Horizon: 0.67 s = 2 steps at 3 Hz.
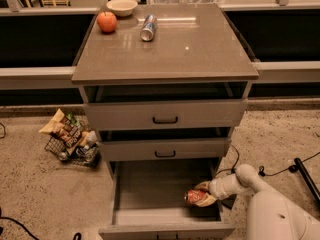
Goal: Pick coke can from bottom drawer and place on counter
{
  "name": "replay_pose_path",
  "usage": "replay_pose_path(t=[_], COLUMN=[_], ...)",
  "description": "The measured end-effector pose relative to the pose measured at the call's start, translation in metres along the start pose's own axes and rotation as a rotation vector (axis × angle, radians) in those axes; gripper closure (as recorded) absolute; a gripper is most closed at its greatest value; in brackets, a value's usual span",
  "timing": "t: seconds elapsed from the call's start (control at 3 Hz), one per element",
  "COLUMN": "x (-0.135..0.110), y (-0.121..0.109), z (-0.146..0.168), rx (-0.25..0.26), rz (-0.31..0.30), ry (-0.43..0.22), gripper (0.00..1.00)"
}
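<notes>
The coke can (194, 197) is a small red can held up by my gripper in the right part of the open bottom drawer (150, 184). My gripper (203, 193) reaches into that drawer from the right, and its pale fingers (202, 186) sit above and below the can, shut on it. The white arm comes in from the lower right corner. Above the drawers, the glossy grey-brown counter (200, 49) spreads wide.
On the counter's back left stand an orange fruit (107, 21), a white bowl (122, 6) and, nearer the middle, a silver-and-blue can (148, 28) lying down. Two upper drawers with black handles are partly pulled out. A wire basket of snack bags (70, 140) sits on the floor at left. Black cables (305, 171) run at right.
</notes>
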<state>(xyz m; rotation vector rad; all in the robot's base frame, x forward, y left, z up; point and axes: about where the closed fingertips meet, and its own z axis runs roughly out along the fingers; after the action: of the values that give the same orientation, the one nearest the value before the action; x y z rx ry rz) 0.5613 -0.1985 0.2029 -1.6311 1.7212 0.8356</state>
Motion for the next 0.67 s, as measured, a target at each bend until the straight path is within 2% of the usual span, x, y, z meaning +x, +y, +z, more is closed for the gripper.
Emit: replay_pose_path(t=[0.33,0.67], x=[-0.014,-0.063], y=[0.003,0.0], z=[-0.006,-0.054], rx=[0.004,0.092], rz=[-0.042,-0.162], ry=[-0.006,0.031], gripper=[1.0,1.0])
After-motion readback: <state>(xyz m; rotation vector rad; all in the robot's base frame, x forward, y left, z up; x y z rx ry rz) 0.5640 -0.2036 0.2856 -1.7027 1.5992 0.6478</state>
